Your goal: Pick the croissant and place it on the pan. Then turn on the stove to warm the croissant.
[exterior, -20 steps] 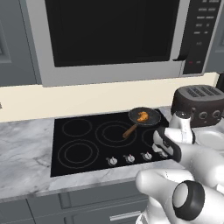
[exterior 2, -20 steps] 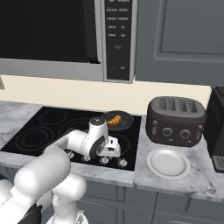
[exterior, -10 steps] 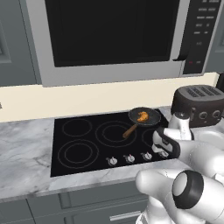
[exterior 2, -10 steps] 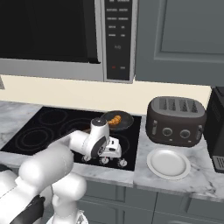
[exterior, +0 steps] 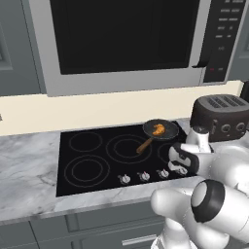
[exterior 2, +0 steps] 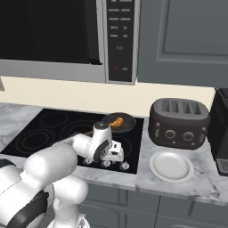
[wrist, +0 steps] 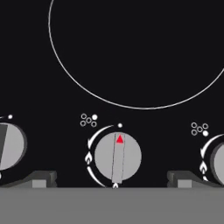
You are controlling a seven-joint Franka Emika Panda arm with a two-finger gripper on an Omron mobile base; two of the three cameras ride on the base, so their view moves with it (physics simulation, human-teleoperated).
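Observation:
The croissant (exterior: 158, 129) (exterior 2: 116, 123), small and golden-orange, lies in the dark pan (exterior: 168, 132) (exterior 2: 127, 124) on the back right burner of the black stove (exterior: 97, 155) (exterior 2: 49, 133). The pan's wooden handle (exterior: 146, 145) points toward the front. My gripper (exterior: 181, 164) (exterior 2: 114, 154) hangs low over the right end of the knob row, pointing down, open and holding nothing. In the hand view a silver knob (wrist: 118, 157) with a red pointer at its top sits between my two fingertips (wrist: 41, 179), with the gripper (wrist: 112, 180) centred on it. Whether the fingers touch the knob is unclear.
Neighbouring knobs (wrist: 11, 146) (wrist: 216, 162) flank the centred one. A dark toaster (exterior: 221, 114) (exterior 2: 179, 123) stands right of the stove, with a white plate (exterior 2: 171, 165) in front of it. The microwave (exterior: 121, 39) hangs overhead. Marble counter (exterior: 24, 165) lies to the left.
The hand has eased slightly lower over the right front knobs, and the arm's elbow has shifted a little. The jaws stay open. Croissant and pan have not moved.

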